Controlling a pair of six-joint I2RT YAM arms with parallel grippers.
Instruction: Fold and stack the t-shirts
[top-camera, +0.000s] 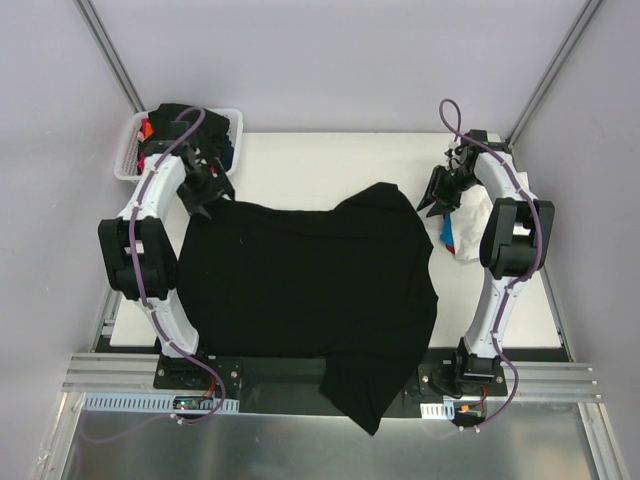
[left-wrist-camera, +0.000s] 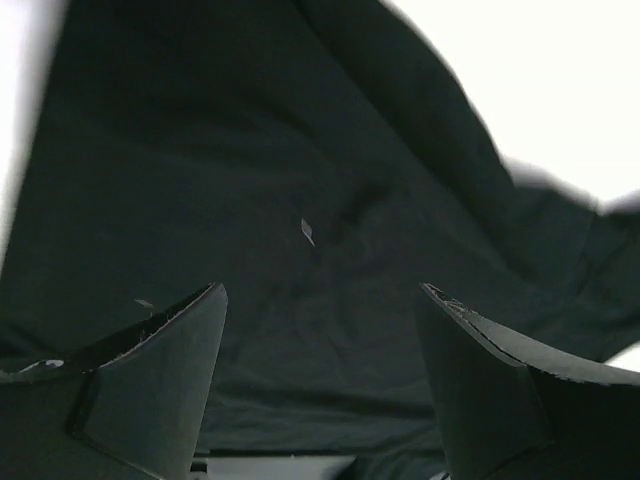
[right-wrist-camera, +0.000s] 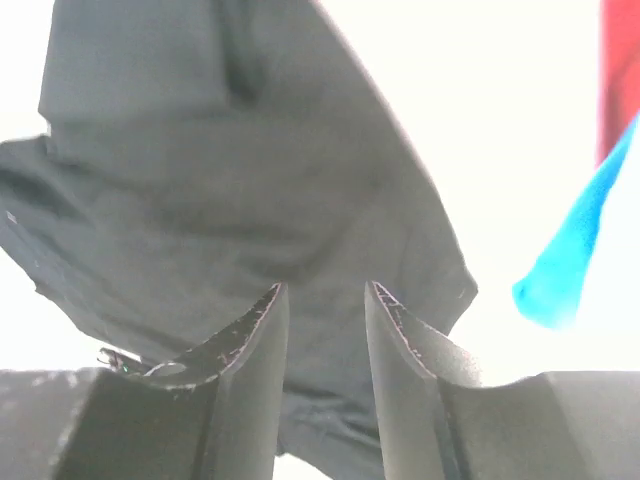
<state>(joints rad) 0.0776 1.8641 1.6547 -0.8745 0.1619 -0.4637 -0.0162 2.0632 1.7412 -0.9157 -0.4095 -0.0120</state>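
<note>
A large black t-shirt (top-camera: 310, 290) lies spread flat over the middle of the white table (top-camera: 300, 160), one part hanging over the near edge. My left gripper (top-camera: 201, 210) hovers at the shirt's far left corner, jaws wide apart with nothing between them; the left wrist view shows the black cloth (left-wrist-camera: 250, 150) below the left gripper (left-wrist-camera: 320, 290). My right gripper (top-camera: 429, 207) is at the shirt's far right edge, jaws parted by a narrow gap. In the right wrist view, the black cloth (right-wrist-camera: 200, 180) lies beneath the right gripper (right-wrist-camera: 324, 287), not pinched.
A white mesh basket (top-camera: 128, 150) at the back left holds black, red and blue cloth. A pile with a white t-shirt (top-camera: 472, 215) sits at the right behind my right gripper. Blue cloth (right-wrist-camera: 570, 260) and red cloth (right-wrist-camera: 620, 70) show beside it.
</note>
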